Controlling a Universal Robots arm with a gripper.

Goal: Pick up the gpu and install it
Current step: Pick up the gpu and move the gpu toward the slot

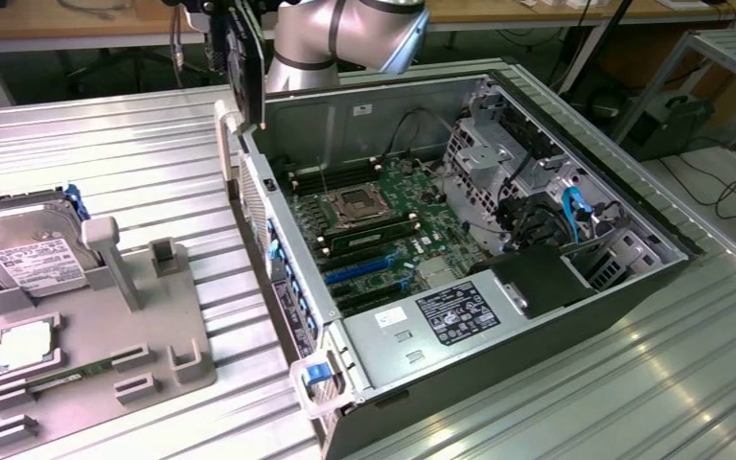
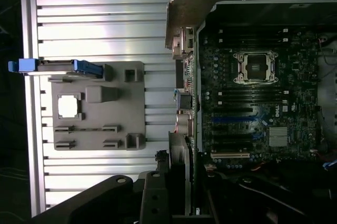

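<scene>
The gripper (image 2: 179, 195) is pinched on the gpu (image 1: 252, 81), which hangs upright and edge-on above the rear corner of the open computer case (image 1: 272, 240), not yet inside it.

Going by the exterior view from its left, the likeliest trouble is that rear wall. The card's lower edge hangs just above it and could catch the rim on the way in. Held by a narrow strip, the card may also tilt in the grip, so its edge would meet a slot crooked and strain the motherboard (image 1: 381, 206) if pressed. The slots (image 1: 361, 273) are packed close together, so the card could land in the wrong one.

At the far left, on the ribbed table (image 1: 112, 163), a grey tray (image 1: 150, 364) carries a hard drive (image 1: 30, 254), a processor chip (image 1: 23, 347) and a green memory stick (image 1: 68, 381), all well apart from the card. To the right, inside the case, the power supply (image 1: 451, 311) sits near the slots. Past it stand a drive cage (image 1: 490, 153) and loose blue cables (image 1: 573, 206).
</scene>
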